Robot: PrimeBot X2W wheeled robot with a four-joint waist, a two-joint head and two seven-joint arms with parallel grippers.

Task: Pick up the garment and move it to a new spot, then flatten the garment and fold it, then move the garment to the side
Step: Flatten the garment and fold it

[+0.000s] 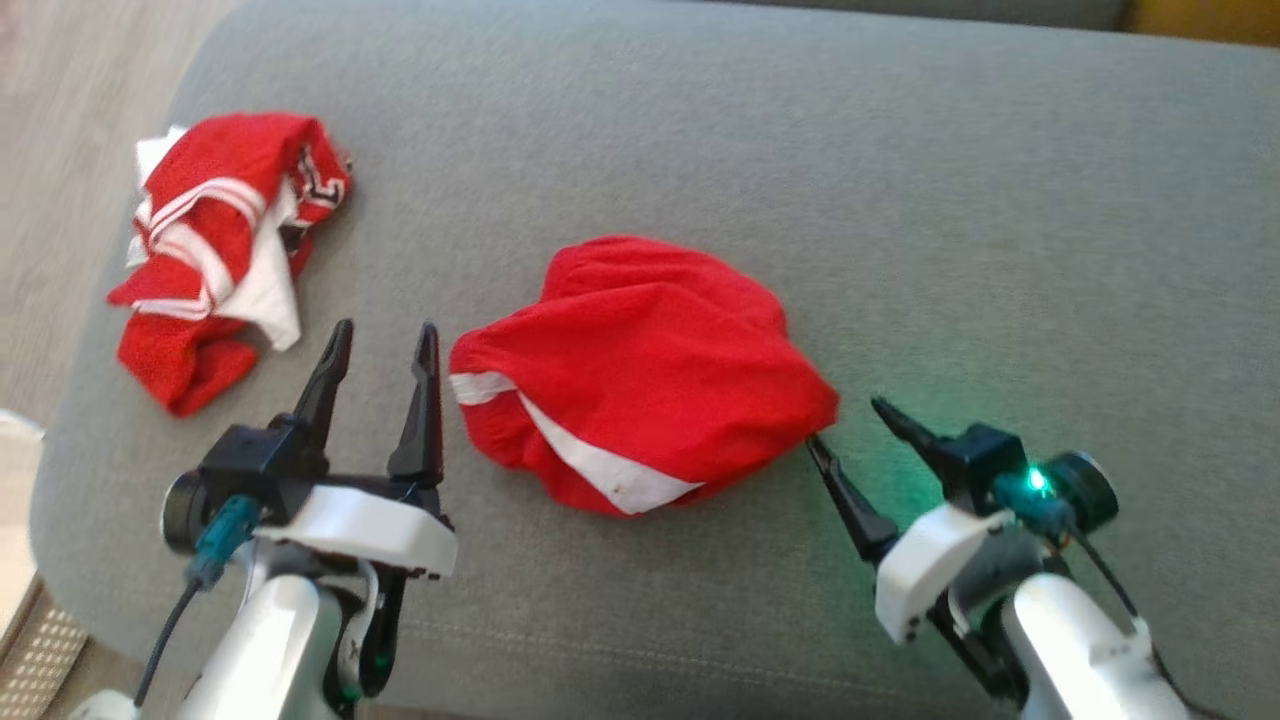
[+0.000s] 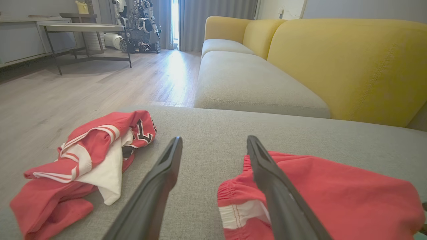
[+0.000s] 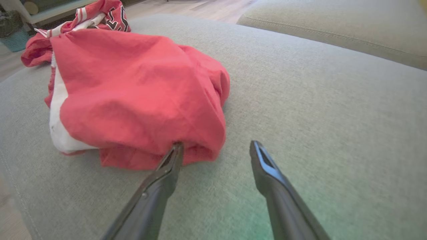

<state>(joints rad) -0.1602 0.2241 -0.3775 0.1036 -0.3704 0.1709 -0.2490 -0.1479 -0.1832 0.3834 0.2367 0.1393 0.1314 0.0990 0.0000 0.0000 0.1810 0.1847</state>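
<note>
A grey sofa cushion [image 1: 900,200] carries two clothes. A bunched red garment [image 1: 640,370] with a white stripe lies on it. To the left of this garment, apart from it, lies a crumpled red-and-white jersey [image 1: 220,250].

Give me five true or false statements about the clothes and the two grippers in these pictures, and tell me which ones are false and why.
1. The left gripper and the right gripper both have open jaws. True.
2. The left gripper holds the red garment. False: it is empty, beside the garment's left edge.
3. A second, crumpled red-and-white garment lies on the same grey cushion. True.
4. The two garments overlap. False: bare cushion separates them.
5. The sofa back is blue. False: it is yellow.
</note>
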